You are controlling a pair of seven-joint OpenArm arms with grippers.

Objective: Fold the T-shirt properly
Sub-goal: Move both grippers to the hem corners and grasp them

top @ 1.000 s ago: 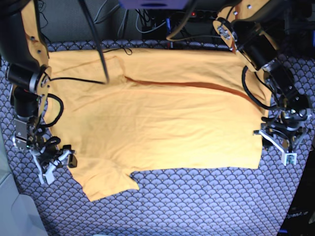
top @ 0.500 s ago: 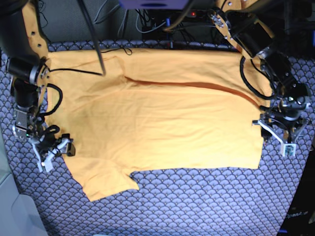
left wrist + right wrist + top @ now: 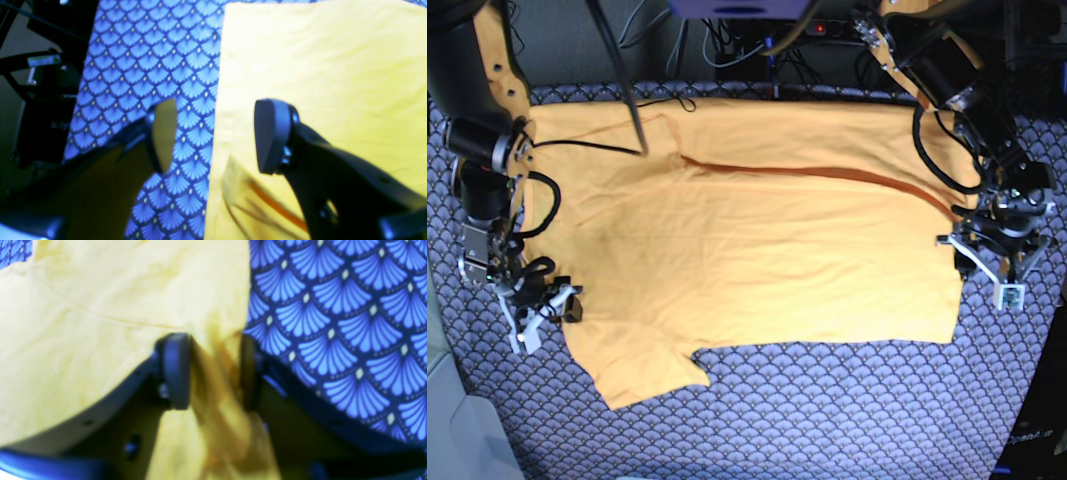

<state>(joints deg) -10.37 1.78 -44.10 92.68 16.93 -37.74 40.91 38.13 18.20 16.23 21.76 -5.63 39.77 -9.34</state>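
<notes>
The yellow-orange T-shirt lies spread flat on the scallop-patterned cloth, with one sleeve pointing to the front left. My right gripper sits at the shirt's left edge above that sleeve. In the right wrist view its pads straddle a bunched ridge of the T-shirt, and the right gripper is still closing on it. My left gripper is at the shirt's right hem. The left gripper stands open astride the edge of the T-shirt, one finger over fabric and one over the patterned cloth.
A dark orange crease runs across the upper part of the shirt. A black cable hangs over its upper left corner. More cables and equipment crowd the back edge. A pale surface borders the cloth at the left.
My right gripper is closing from part open onto the shirt's left edge, shifting slightly back. My left gripper has drifted a little back along the right hem, still open.
</notes>
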